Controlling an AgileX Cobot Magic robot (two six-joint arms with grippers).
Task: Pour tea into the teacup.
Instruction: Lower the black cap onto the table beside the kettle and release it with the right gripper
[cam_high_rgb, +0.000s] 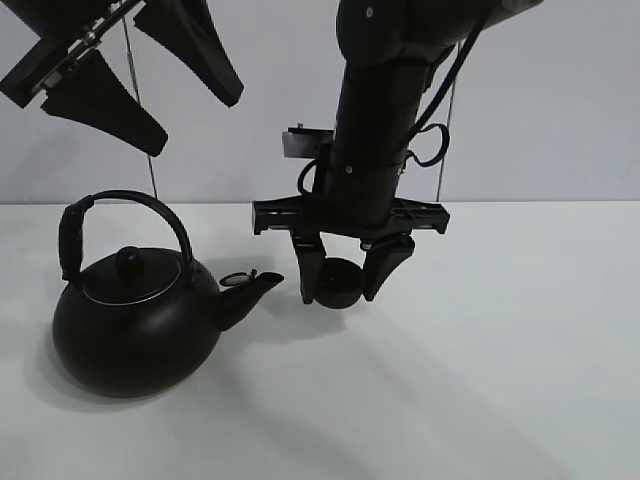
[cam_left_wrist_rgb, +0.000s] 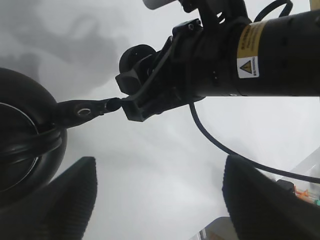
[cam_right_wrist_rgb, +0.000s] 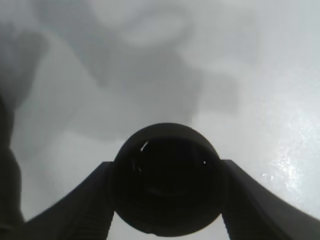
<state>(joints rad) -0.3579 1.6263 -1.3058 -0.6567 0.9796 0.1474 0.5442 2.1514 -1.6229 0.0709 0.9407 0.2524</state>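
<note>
The small matte-black teacup (cam_high_rgb: 341, 280) sits between the fingers of my right gripper (cam_high_rgb: 340, 293), which is shut on it, low over the white table (cam_high_rgb: 500, 350), just right of the spout. The cup does not touch the table. The right wrist view shows the cup (cam_right_wrist_rgb: 167, 187) from above, with a finger pressed on each side of it and my right gripper (cam_right_wrist_rgb: 167, 210) closed around it. The big black kettle (cam_high_rgb: 135, 320) stands at the left, its spout (cam_high_rgb: 255, 287) pointing at the cup. My left gripper (cam_high_rgb: 198, 122) is open and empty, high above the kettle.
In the left wrist view the kettle (cam_left_wrist_rgb: 25, 135) and its spout (cam_left_wrist_rgb: 85, 110) lie beside the right arm (cam_left_wrist_rgb: 260, 55) and the cup (cam_left_wrist_rgb: 136, 55), with my open left gripper (cam_left_wrist_rgb: 160, 200) below. A light wall (cam_high_rgb: 560, 100) stands behind the table.
</note>
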